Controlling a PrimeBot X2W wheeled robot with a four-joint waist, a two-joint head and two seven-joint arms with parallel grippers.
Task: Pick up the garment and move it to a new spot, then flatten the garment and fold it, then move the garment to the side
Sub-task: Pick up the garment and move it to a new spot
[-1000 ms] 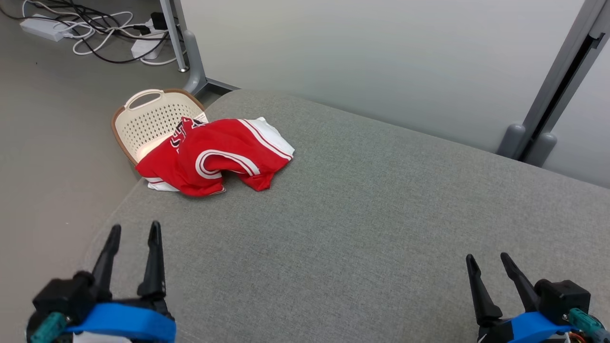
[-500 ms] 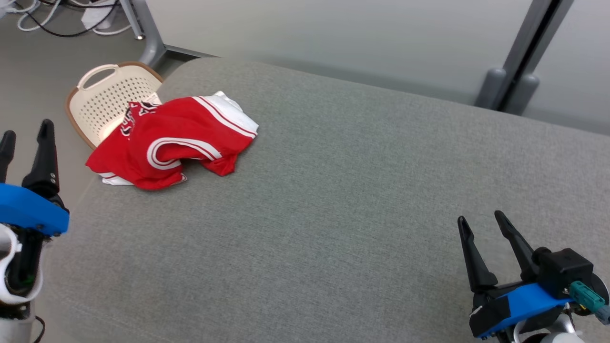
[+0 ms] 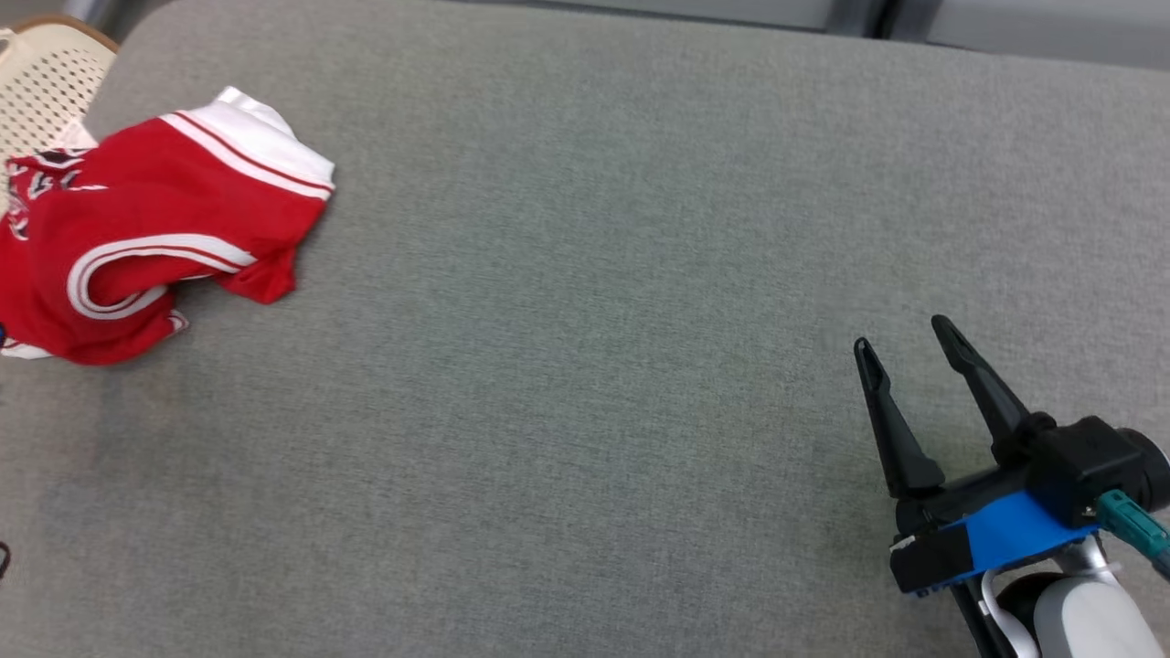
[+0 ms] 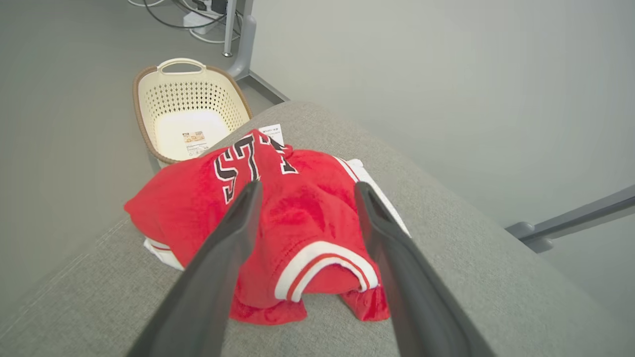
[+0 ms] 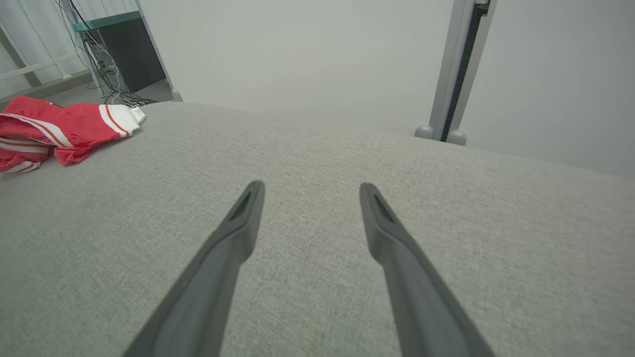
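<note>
At the lower right of the head view, the right gripper (image 3: 903, 334) stands nearest, its two dark fingers spread apart with nothing between them, over the grey cushioned surface (image 3: 585, 384). In the right wrist view the same two fingers rise from the bottom edge, well apart, with bare grey fabric in the gap.

In the left wrist view the left gripper (image 4: 308, 184) also has its fingers spread wide and grips nothing. They frame the garment (image 4: 198, 198) in the middle of that frame. The tips do not touch the cloth.

The garment is a red jersey with white and red striped trim and black-and-white lettering. It lies crumpled in a heap at a corner of the grey surface. In the head view it sits at the left edge, upper half, partly cut off by the frame and well apart from the right gripper. In the right wrist view it shows at the upper left. A small white tag (image 4: 273, 133) pokes out at its far side.

Beyond the garment, on the floor just beside the surface's corner, stands a cream perforated basket (image 4: 141, 114) with a brown rim and a handle at its far end. A label (image 4: 194, 137) lies inside it.

Farther still, a pale panel wall (image 4: 421, 74) runs behind the surface, with cables (image 4: 198, 10) on the floor at the top of the left wrist view and a grey post (image 5: 456, 64) at the upper right of the right wrist view.
</note>
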